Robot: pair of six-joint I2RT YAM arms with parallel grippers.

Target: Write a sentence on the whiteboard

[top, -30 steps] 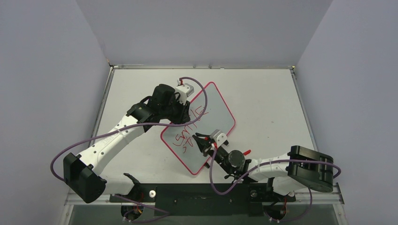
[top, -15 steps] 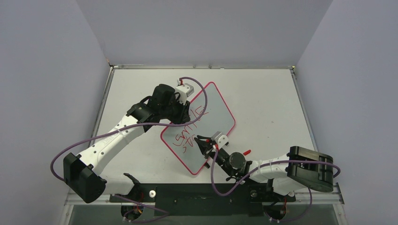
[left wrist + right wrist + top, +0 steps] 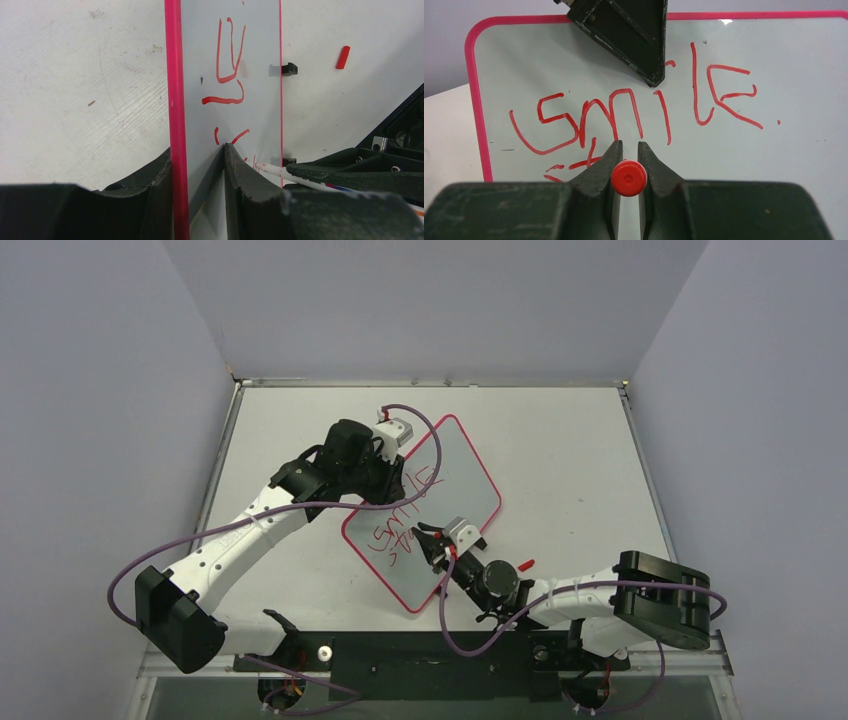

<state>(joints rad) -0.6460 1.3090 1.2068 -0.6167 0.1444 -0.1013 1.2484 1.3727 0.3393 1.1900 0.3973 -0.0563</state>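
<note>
A: On the surface (image 3: pixel 580 440)?
B: The whiteboard (image 3: pixel 455 465), long axis slanting from far right to near left.
A: And the sentence (image 3: pixel 613 115)?
B: Red "Smile" along that axis, second line begun beneath.
A: Grip?
B: Clamped: left jaws on the whiteboard's pink long edge, right jaws on a red-capped marker (image 3: pixel 628 178), tip toward the second line.

robot lab cell: bare lilac walls (image 3: pixel 100 390) boxing white table (image 3: pixel 560 440), black mounting rail (image 3: pixel 400 650) at edge.
</note>
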